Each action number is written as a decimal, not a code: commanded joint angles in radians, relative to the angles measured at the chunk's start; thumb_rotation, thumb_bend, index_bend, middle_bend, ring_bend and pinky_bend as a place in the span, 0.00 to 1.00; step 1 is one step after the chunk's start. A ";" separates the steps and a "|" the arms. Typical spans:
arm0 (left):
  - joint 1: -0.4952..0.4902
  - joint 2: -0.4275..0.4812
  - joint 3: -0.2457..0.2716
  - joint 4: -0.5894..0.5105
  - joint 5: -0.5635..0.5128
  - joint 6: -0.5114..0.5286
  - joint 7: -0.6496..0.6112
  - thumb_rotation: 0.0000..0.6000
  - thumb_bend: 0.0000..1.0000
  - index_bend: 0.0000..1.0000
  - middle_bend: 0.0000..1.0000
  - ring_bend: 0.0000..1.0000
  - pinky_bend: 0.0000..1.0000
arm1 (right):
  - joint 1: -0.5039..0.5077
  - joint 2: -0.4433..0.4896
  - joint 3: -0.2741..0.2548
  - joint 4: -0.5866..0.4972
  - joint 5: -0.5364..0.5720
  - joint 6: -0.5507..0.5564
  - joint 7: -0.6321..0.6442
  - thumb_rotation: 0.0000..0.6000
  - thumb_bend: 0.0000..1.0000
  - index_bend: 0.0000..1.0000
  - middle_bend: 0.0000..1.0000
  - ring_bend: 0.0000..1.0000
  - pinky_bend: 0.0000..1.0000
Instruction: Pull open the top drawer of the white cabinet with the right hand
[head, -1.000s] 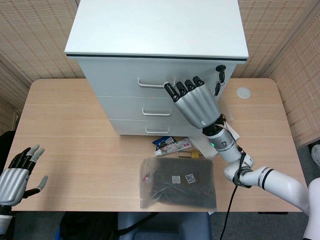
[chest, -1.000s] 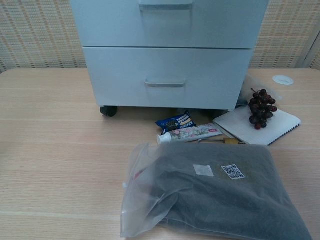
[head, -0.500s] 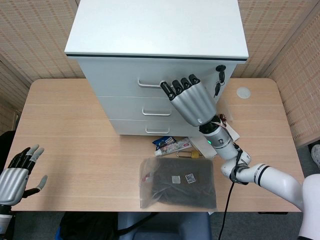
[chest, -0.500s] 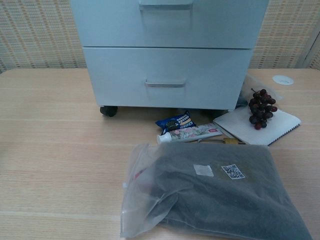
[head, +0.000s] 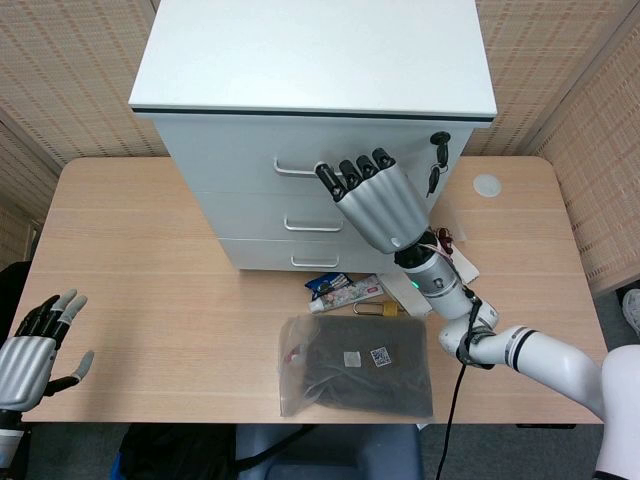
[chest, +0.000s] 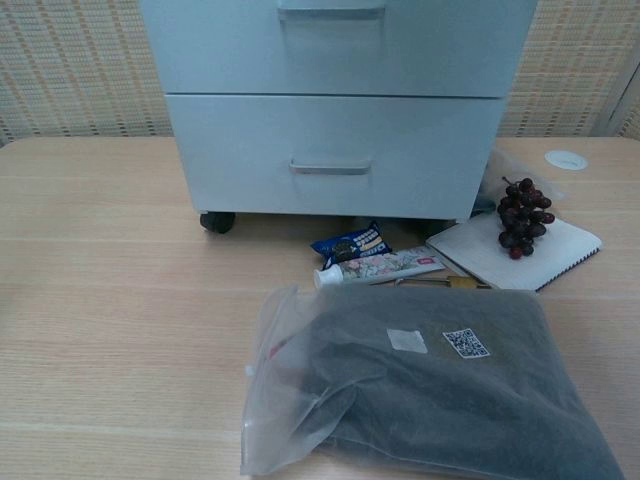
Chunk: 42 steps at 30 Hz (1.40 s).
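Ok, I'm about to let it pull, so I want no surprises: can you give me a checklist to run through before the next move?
1. Top drawer closed, front flush: ok.
2. Right robot hand at the handle: fingertips at its right end: ok.
3. Fingers hooked behind the handle: cannot tell, the hand hides it.
4. Key in the lock clear of the hand: ok, it sits to the right.
5. Left robot hand clear of the cabinet: ok, open at the table's near left edge.
6. Room in front for the drawer: ok, only low things such as the bag lie there.
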 joint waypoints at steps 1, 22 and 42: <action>0.000 0.000 0.001 0.000 0.001 0.000 0.001 1.00 0.38 0.07 0.00 0.03 0.12 | -0.001 0.002 -0.005 -0.005 0.000 0.002 -0.002 1.00 0.26 0.56 0.92 0.97 1.00; 0.001 0.001 0.003 -0.001 0.003 -0.001 0.002 1.00 0.38 0.07 0.00 0.03 0.12 | -0.025 0.043 -0.039 -0.097 -0.018 0.022 -0.035 1.00 0.26 0.56 0.92 0.97 1.00; 0.000 0.001 0.003 0.002 0.005 -0.001 -0.001 1.00 0.38 0.07 0.00 0.03 0.12 | -0.061 0.076 -0.059 -0.178 -0.046 0.037 -0.055 1.00 0.27 0.56 0.92 0.97 1.00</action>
